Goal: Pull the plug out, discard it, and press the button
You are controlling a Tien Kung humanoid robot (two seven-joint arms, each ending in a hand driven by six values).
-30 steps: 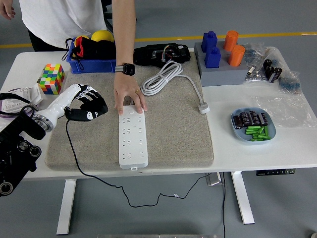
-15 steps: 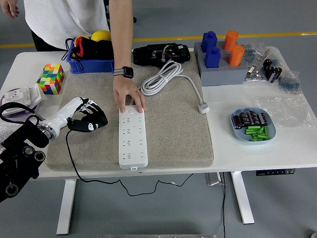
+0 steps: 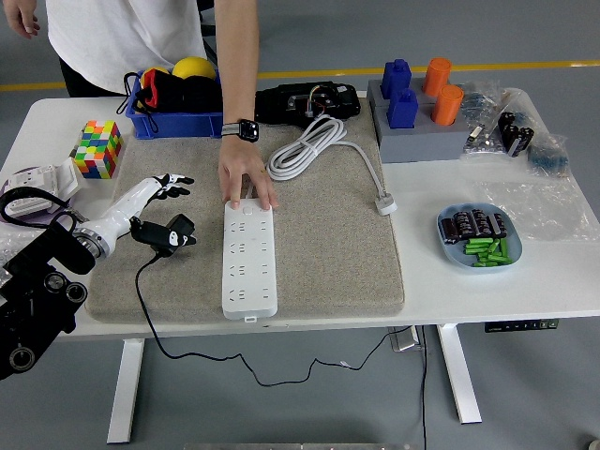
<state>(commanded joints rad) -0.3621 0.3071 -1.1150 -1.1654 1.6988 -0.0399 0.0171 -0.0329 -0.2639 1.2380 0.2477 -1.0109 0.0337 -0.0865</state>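
Note:
A white power strip [image 3: 249, 261] lies lengthways on the grey mat [image 3: 328, 244]. A person's hand [image 3: 246, 180] presses on its far end. A black plug [image 3: 170, 232] lies on the mat left of the strip, and its black cable [image 3: 141, 300] runs off the table's near edge. My left hand [image 3: 169, 184] hovers just beyond the plug with its fingers spread, holding nothing. No plug sits in the strip's sockets. My right arm is out of view.
A colour cube [image 3: 98, 148] and a blue bin [image 3: 173, 103] stand at the far left. A coiled white cable [image 3: 309, 150] lies on the mat's far side. A grey block with blue and orange cylinders [image 3: 417, 117] and a blue plate of batteries [image 3: 480, 236] are on the right.
My left hand has opened and let go of the black plug, which now lies on the mat. The hand has come down a little. The person's hand stays on the strip.

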